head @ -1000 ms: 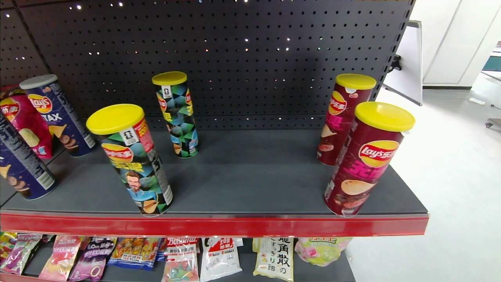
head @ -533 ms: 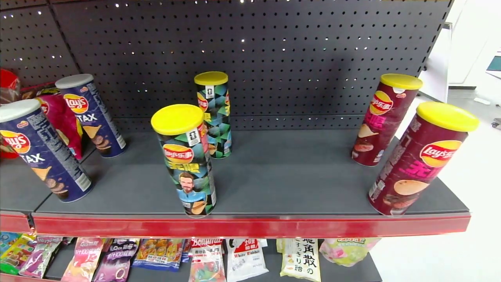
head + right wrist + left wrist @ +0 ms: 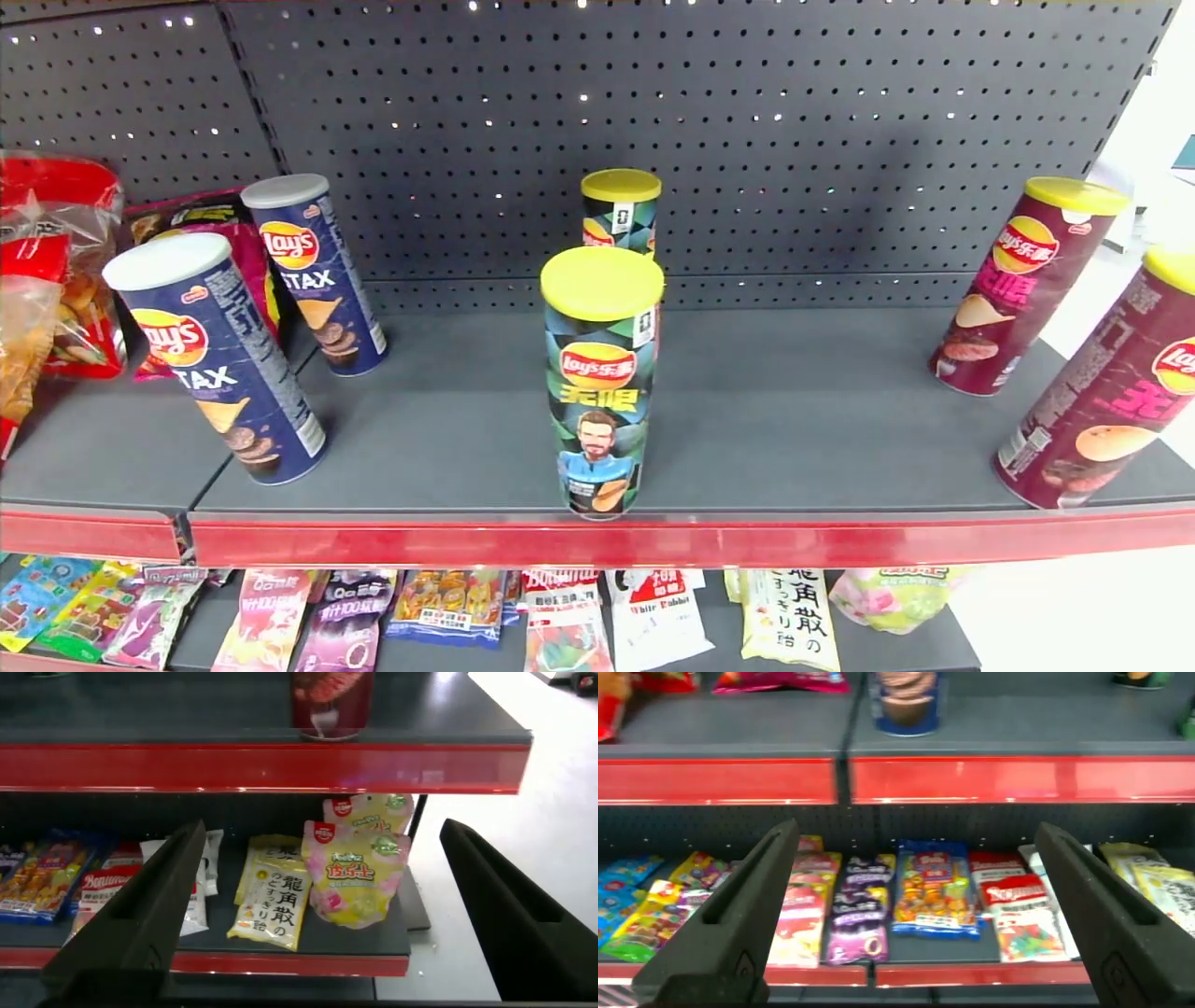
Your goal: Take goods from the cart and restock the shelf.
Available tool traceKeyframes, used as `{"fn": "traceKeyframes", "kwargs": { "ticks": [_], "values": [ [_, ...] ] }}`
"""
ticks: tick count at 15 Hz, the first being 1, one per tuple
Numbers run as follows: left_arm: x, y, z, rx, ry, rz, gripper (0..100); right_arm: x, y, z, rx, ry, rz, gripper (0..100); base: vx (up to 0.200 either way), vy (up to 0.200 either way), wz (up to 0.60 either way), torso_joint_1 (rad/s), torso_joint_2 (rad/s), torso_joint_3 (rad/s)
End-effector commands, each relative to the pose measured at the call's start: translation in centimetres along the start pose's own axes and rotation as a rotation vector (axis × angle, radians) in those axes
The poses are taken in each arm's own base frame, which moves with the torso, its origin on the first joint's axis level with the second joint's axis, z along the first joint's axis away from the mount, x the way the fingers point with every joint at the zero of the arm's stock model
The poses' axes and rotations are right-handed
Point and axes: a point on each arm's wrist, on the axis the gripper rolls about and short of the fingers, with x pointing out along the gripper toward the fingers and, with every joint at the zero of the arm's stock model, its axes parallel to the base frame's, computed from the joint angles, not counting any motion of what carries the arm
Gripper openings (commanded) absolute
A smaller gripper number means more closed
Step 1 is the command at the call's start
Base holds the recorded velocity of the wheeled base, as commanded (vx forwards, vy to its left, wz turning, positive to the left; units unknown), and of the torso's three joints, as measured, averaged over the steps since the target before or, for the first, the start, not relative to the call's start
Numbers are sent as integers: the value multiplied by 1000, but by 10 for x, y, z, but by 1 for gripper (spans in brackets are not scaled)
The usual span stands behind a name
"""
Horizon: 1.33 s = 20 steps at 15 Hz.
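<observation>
Up top, the grey shelf stands before the left end effector and right end effector, both wide and empty. On it stand 2 blue cans at left, 2 green cans centrally and 2 maroon cans at right. Snack bags lie beneath.

Head view close above the red shelf edge, looking forward and down, both wrist views lower, facing that edge from near, all three sharing it and the snack bags beneath it
</observation>
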Motion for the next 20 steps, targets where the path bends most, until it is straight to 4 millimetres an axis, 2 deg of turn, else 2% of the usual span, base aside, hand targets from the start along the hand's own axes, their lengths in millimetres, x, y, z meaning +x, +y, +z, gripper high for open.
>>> {"fn": "traceKeyframes", "kwargs": {
  "ticks": [1,5,20],
  "values": [
    [0,0,0,0,-1,0,100,0,0,0,-1,2,-1,100,0,200,0,7,2,2],
    [0,0,0,0,-1,0,100,0,0,0,-1,2,1,100,0,200,0,4,1,1],
    [0,0,0,-2,-1,2,100,0,0,0,-4,1,1,100,0,0,0,0,0,0]
  ]
}}
